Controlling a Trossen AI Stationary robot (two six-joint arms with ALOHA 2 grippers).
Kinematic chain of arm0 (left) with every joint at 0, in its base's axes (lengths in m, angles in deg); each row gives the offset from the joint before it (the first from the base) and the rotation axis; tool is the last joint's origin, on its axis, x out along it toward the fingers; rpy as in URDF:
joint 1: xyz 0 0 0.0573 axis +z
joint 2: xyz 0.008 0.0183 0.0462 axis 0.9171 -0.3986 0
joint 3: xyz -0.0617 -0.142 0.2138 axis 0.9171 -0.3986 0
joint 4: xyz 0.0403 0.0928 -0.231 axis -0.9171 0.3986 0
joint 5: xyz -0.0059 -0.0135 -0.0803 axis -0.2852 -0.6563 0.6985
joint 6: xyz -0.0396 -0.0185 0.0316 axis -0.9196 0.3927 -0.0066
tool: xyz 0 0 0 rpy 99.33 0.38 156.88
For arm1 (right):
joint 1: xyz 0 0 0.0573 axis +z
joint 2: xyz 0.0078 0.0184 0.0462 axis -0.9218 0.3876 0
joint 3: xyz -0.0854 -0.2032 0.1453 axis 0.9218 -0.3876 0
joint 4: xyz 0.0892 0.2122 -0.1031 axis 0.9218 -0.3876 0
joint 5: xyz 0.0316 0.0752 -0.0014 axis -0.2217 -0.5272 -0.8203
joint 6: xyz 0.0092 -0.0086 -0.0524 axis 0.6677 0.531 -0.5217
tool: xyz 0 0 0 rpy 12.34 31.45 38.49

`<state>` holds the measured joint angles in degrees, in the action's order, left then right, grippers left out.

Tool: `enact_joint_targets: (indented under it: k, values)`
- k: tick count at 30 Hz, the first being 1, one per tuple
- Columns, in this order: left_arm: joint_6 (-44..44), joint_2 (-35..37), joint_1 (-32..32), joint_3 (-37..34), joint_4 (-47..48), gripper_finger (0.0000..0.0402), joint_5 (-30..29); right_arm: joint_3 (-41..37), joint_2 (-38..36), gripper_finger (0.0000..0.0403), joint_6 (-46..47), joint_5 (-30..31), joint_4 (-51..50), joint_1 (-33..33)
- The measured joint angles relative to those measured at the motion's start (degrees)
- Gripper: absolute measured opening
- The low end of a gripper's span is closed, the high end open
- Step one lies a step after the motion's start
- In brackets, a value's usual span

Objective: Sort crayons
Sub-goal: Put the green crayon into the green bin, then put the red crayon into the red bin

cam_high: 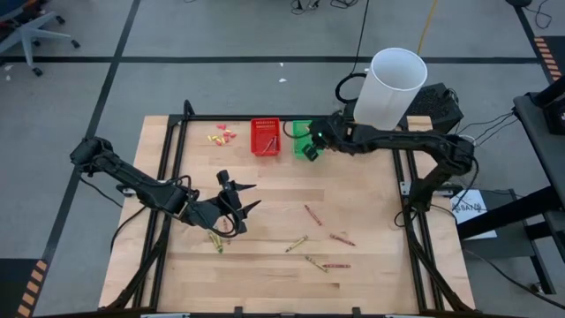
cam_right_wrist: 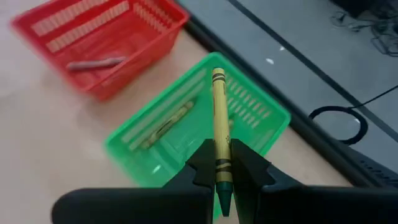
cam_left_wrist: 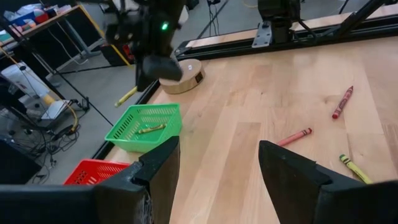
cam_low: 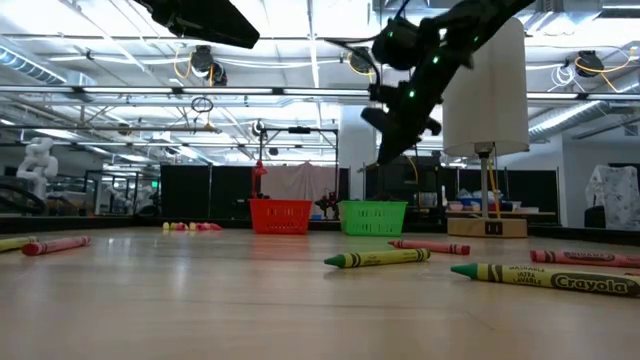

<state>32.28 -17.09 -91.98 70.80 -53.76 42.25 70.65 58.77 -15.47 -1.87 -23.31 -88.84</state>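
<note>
my right pincer (cam_right_wrist: 219,163) pinches a yellow-green crayon (cam_right_wrist: 219,130), hanging over the green basket (cam_right_wrist: 261,124). drop step; next, open to release. left pincer (cam_high: 237,202) wide, idle mid-bench. other crayons (cam_high: 311,215) lie loose; red basket (cam_right_wrist: 155,25) beyond.

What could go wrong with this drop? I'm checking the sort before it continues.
The right gripper pinches the yellow-green crayon near one end only, above the green basket. Released like this, the crayon might tip over the basket's rim onto the table or floor. The red basket stands close beside it, so a bounce could land there. The left gripper, jaws open, hovers over loose crayons, too high to nudge them.
</note>
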Motion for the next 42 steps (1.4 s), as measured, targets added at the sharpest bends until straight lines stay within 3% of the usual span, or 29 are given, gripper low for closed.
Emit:
enact_joint_targets:
  k: [8,15,27,34,42]
  values:
    - [-1.4,0.0,0.0,0.0,0.1,0.0218,0.0,0.0,7.3,0.0014,0.3,-0.1,4.7,-4.2]
    - [-1.4,0.0,0.0,0.0,0.1,0.0219,0.0,0.0,10.0,0.0015,7.1,-0.1,5.4,-4.5]
    - [-1.4,0.0,0.8,0.0,0.1,0.0219,0.1,-0.1,11.2,0.0064,12.9,0.0,6.1,-4.2]
    - [-1.5,0.0,0.7,0.0,0.0,0.0219,0.5,-0.1,10.9,0.0081,11.2,0.0,6.1,-3.1]
    - [-3.0,0.0,0.6,0.0,1.7,0.0219,0.7,-0.1,5.3,0.0091,2.2,0.0,7.7,2.4]
